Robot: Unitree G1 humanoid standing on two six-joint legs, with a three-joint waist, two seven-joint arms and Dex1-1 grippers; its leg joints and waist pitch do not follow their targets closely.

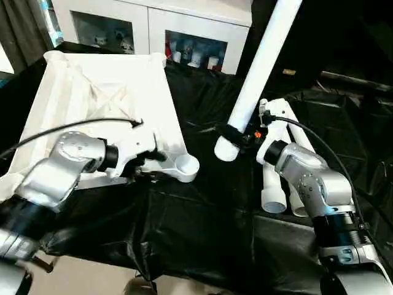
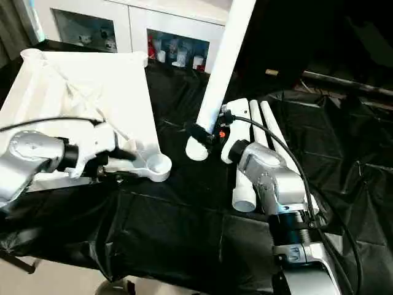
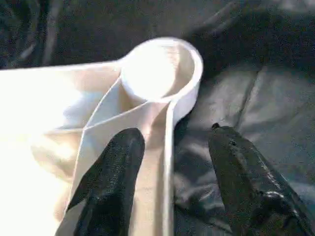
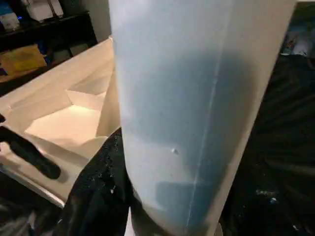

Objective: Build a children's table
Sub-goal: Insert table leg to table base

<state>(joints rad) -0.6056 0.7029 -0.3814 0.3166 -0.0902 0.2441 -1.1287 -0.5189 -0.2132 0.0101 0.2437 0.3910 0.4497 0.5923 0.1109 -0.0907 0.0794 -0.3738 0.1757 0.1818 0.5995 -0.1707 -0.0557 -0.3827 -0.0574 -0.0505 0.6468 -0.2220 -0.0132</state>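
Right gripper [image 1: 236, 136] holds a tube leg [image 1: 261, 70] near the tabletop's [image 1: 104, 92] corner socket [image 1: 186, 165].

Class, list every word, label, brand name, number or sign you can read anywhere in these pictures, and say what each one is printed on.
None can be read.
Table top, held leg and spare legs: plain white, no print visible.
Cabinet: the small items behind its glass doors are too small and blurred to read.
Left gripper and right gripper: no legible marking.
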